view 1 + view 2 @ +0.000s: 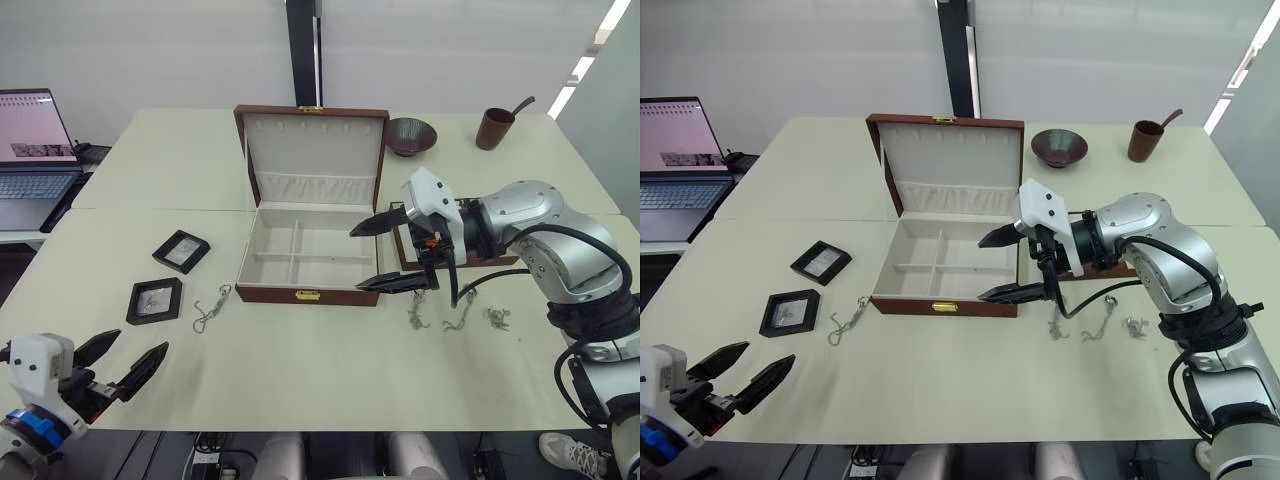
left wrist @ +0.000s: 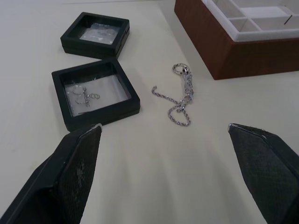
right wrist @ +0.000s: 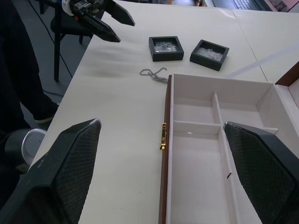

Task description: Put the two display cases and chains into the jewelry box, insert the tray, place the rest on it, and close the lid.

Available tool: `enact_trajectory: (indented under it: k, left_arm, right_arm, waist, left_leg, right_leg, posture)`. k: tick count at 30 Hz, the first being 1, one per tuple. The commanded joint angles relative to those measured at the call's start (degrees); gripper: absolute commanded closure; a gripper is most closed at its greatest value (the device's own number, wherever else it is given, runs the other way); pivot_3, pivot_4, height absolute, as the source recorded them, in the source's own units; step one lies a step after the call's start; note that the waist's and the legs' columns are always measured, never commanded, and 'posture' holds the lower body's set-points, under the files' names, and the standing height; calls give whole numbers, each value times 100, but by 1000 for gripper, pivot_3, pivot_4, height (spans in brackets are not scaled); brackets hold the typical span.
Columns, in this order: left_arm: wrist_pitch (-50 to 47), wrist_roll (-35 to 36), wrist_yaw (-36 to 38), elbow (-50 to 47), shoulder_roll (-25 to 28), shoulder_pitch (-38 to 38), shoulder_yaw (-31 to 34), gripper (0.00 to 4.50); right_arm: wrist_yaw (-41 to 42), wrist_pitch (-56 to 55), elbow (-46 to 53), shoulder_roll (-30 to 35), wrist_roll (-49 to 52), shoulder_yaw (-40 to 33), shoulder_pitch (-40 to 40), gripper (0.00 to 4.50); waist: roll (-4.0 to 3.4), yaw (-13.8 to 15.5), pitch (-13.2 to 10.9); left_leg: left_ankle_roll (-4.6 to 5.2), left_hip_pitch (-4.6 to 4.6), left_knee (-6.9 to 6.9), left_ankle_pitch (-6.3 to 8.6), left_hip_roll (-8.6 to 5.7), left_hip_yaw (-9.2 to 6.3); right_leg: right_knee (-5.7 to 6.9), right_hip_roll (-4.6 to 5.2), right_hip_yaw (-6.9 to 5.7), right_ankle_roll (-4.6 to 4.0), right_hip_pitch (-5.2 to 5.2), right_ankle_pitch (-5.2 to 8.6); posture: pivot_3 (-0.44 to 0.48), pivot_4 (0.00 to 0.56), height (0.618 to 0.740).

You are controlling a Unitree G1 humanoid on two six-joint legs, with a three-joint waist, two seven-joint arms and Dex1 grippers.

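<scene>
Reddish-brown wood-grain jewelry box (image 1: pixel 300 262) mid-bench, cream-lined lid (image 1: pixel 313 150) upright (compartments bare), two black-framed square display cases (image 1: pixel 181 251) and a silvery chain (image 1: pixel 211 308) to its left, right gripper (image 1: pixel 395 252) fingers wide over its right edge, left gripper (image 1: pixel 125 365) fingers wide, near the bench's front edge.

No lettering, label, brand or number can be read anywhere on the tables; the open laptop (image 1: pixel 36 150) at the left edge shows a lit page, its content too small to make out.
</scene>
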State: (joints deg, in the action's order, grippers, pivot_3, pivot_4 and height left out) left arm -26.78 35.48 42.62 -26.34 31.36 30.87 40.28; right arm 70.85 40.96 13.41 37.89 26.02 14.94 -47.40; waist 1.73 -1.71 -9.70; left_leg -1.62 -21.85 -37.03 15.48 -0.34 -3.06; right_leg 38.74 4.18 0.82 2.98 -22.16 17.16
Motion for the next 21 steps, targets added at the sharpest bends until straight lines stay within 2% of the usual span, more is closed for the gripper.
enact_trajectory:
  k: [1, 8, 21]
  left_arm:
    - [-77, 60, -227, -229, -8, -110, -143, 0]
    - [-696, 40, -873, -349, 151, -710, -669, 0]
    - [-1401, -455, -1360, -3, 724, -1720, -1529, 0]
  right_arm:
    - [-38, 15, 207, -14, 88, -95, -122, 43]
    - [-107, 100, 275, -68, 121, -112, -130, 43]
    - [-237, 104, 324, -156, 119, -78, -109, 43]
  waist:
    - [0, -3, 0]
    - [0, 4, 0]
    - [0, 1, 0]
  left_leg:
    - [0, 0, 0, 0, 1, -1]
    - [0, -1, -2, 0, 0, -3]
    - [0, -1, 0, 0, -2, -5]
  right_leg:
    - [0, -1, -1, 0, -1, 0]
    - [4, -3, -1, 0, -1, 0]
    - [7, -4, -1, 0, -4, 0]
  posture:
    - [0, 150, 733]
    - [0, 150, 733]
    - [0, 150, 733]
